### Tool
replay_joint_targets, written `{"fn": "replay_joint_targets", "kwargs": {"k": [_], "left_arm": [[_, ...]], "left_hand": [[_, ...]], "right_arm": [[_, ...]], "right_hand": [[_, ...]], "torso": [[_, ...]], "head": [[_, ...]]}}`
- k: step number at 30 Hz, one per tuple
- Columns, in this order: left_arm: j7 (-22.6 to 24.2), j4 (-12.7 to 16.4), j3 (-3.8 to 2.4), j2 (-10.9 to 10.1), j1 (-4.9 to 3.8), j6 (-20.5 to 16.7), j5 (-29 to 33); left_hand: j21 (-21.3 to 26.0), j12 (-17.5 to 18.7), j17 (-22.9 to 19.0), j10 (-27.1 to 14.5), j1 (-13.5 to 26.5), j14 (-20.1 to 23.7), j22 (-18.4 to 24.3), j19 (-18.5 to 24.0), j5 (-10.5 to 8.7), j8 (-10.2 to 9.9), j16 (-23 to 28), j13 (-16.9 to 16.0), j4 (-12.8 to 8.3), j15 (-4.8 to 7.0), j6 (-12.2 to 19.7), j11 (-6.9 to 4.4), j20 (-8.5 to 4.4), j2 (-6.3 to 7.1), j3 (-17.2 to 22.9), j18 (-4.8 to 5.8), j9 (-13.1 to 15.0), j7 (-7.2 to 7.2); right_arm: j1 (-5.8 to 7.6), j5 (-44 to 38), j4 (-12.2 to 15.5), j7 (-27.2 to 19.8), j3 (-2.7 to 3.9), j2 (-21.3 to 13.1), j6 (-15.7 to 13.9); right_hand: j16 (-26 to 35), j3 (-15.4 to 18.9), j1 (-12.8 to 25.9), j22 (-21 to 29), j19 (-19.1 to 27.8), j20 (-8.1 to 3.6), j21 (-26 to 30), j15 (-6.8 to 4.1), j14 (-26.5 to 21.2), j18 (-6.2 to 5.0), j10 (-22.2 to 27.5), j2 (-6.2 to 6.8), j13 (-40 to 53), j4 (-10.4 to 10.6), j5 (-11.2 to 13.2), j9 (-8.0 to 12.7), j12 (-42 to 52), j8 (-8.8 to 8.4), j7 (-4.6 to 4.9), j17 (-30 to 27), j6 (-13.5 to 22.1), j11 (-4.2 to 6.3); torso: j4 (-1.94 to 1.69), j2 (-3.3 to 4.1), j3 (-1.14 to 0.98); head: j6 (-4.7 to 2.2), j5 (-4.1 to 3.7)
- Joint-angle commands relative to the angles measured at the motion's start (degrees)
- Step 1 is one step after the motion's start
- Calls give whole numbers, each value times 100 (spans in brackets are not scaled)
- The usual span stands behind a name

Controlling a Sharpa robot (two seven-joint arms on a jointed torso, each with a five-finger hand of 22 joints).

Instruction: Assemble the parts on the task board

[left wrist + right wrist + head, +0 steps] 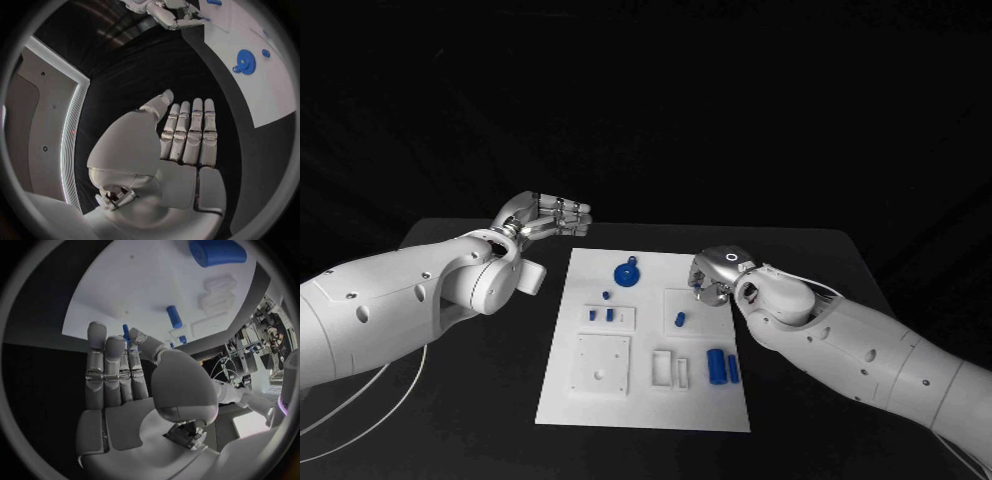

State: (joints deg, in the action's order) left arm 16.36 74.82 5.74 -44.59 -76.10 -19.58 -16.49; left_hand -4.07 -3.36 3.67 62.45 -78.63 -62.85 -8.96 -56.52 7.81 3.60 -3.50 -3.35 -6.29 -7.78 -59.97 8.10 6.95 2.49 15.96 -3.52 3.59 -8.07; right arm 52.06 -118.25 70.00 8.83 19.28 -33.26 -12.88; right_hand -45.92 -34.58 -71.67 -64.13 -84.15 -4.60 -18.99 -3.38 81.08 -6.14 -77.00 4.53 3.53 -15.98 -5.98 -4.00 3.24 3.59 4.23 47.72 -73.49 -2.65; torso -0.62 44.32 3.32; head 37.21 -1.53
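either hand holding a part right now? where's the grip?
The right hand holds a small blue part between thumb and fingertips. The left hand shows flat, bare fingers; blue parts lie on the board.

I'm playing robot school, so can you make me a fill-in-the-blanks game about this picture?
1. The small parts on the task board are coloured ____.
2. The table under the board is coloured ____.
3. The left hand is holding ____; its fingers lie straight, side by side.
4. The right hand hovers over the board's ____ edge.

Missing words: blue; black; nothing; right
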Motion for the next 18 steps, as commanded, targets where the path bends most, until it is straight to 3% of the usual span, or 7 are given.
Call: {"fn": "replay_joint_targets", "kwargs": {"k": [1, 7, 12, 18], "left_arm": [[49, -15, -6, 17, -13, 23, 37], [44, -31, -6, 23, -13, 16, 45], [41, -36, -6, 34, -13, 10, 49], [63, -52, -6, 73, -13, -40, 68]], "left_hand": [[-23, 6, -4, -42, -5, -33, 5, -47, 19, 2, -1, 5, -28, 1, 23, 6, -11, -40, 5, -16, 0, -25], [-23, 6, -4, -42, -5, -33, 5, -47, 19, 2, -1, 5, -28, 1, 23, 6, -11, -40, 5, -16, 0, -25], [-23, 6, -4, -42, -5, -33, 5, -47, 19, 2, -1, 5, -28, 1, 23, 6, -11, -40, 5, -16, 0, -25], [-27, 6, -4, -54, 8, -27, 35, -53, 20, 1, -1, 5, -38, -2, 23, 10, -9, -46, 3, -19, 0, -27]], "right_arm": [[-2, 187, 166, -99, 92, -86, -232], [-1, 599, 459, -162, 271, -201, -246], [-5, 984, 664, -298, 329, -193, -273], [-86, 1290, 940, -453, 347, -73, -218]], "right_hand": [[31, -27, -30, -15, -99, -32, -18, -27, 22, -110, -192, 32, 6, 10, 39, 6, 17, 6, -2, 7, -59, 155], [41, -26, -33, -38, -98, -34, -5, -27, 25, -118, -188, 29, 5, 17, 41, 7, 16, 6, -1, 12, -55, 153], [56, -18, -30, -54, -98, -32, 13, -27, 26, -139, -180, 16, 5, 25, 20, 8, 16, 4, 1, 13, -43, 152], [76, 8, -19, -62, -99, -25, 47, -23, 22, -151, -159, -7, 5, 31, -15, 7, 15, 5, 7, 13, -25, 146]], "torso": [[7, -2, -5], [9, 4, -1], [2, 3, 0], [-14, -5, 13]], "head": [[-16, 16], [-30, 81], [-72, 207], [-92, 395]]}}
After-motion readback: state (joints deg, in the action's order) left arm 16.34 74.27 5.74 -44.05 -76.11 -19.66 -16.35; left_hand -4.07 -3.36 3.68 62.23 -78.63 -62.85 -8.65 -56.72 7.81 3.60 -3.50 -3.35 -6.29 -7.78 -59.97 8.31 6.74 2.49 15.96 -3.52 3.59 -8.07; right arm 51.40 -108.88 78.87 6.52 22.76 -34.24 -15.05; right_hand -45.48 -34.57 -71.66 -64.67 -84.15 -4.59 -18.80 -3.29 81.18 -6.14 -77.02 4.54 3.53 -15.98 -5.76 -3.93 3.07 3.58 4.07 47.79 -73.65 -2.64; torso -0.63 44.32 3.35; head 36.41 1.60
